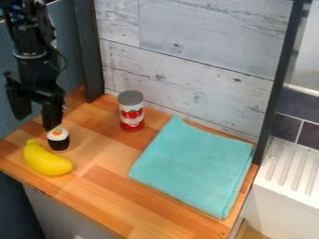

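Sushi-shaped toy with black side, white top and orange-and-green garnish: upright on the striped wooden counter, just beside the curved yellow plastic banana. The black two-finger gripper hangs above this pair at the view's left. Claw state: released, fingers spread, nothing between them. One fingertip lies close to the toy's top; whether it touches cannot be told.

Step in hand, by judgement: positioning near the toy, ahead of any grip. A grasp from this pose would call for centring the toy between the fingers, lowering them on either side, then closing. Clearance on the banana side appears limited; a misaligned finger could push the banana or tip the toy. The red-and-white can with grey lid and the folded turquoise cloth stand well clear of that approach.
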Robot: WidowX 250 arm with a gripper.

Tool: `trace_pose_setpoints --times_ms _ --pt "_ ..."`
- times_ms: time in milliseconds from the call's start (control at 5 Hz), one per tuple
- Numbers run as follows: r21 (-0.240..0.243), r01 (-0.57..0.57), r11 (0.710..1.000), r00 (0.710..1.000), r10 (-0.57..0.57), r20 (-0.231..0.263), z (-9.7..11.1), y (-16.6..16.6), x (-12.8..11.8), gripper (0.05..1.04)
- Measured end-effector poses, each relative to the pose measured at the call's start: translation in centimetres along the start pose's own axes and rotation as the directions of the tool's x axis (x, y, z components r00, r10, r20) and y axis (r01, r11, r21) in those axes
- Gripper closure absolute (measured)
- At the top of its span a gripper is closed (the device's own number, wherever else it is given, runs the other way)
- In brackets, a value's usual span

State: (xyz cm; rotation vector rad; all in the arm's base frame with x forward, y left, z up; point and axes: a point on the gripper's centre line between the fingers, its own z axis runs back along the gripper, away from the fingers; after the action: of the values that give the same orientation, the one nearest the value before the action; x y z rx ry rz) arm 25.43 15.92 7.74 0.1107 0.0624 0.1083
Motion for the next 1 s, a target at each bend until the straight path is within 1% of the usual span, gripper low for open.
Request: trace_pose_setpoints --times_ms 200,400,600,800,1000 --pt "-0.018 0.011 1.000 1.000 -0.012 -0.016 -1.0 -0.2 0.3 0.083" --pt "-0.064 0.042 0.997 0.999 -0.043 -0.019 -2.2 -0.9 0.7 0.083" --pt "-0.065 0.049 0.997 0.998 -0.051 -0.031 -3.2 -0.6 1.6 0.083" --pt "-0.051 0.041 0.998 0.998 -0.043 -0.047 -3.8 -0.2 2.1 0.083" --pt "-0.056 0.040 0.998 0.997 -0.044 -0.061 -4.3 -0.1 2.2 0.083"
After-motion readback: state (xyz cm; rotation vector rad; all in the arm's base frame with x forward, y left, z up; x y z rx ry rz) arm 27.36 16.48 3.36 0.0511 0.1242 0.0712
